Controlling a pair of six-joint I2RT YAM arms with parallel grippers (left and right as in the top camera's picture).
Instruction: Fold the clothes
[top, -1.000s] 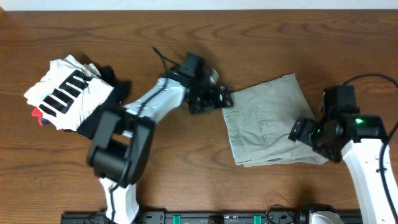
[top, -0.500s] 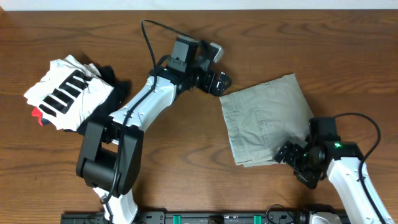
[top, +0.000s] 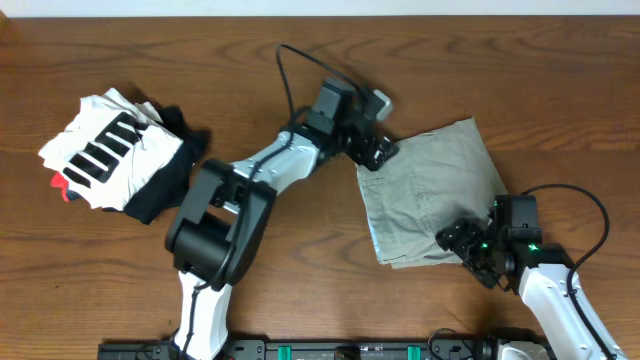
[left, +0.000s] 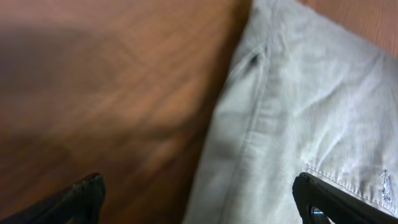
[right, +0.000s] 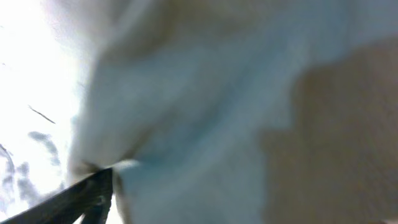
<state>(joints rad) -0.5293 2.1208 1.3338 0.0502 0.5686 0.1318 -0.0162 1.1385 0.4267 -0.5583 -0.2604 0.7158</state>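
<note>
The khaki shorts (top: 430, 190) lie folded flat on the table right of centre. My left gripper (top: 380, 152) is over their top left corner. In the left wrist view the shorts (left: 311, 93) fill the right half, and the left gripper (left: 199, 199) is open with its fingers on either side of the cloth's edge. My right gripper (top: 462, 240) is at the shorts' lower right edge. The right wrist view is blurred: pale blue lining of the shorts (right: 205, 124) fills it, and only one finger of the right gripper (right: 199, 199) shows, far out at the lower left.
A white garment with black stripes (top: 110, 150) lies bunched on a black garment (top: 170, 185) at the table's left. The wooden table (top: 300, 290) runs across the whole view. A cable loops above the left arm.
My left gripper has swung right from bare wood onto the shorts' top left corner. My right gripper has moved down and left, from the shorts' right edge to their lower right edge.
</note>
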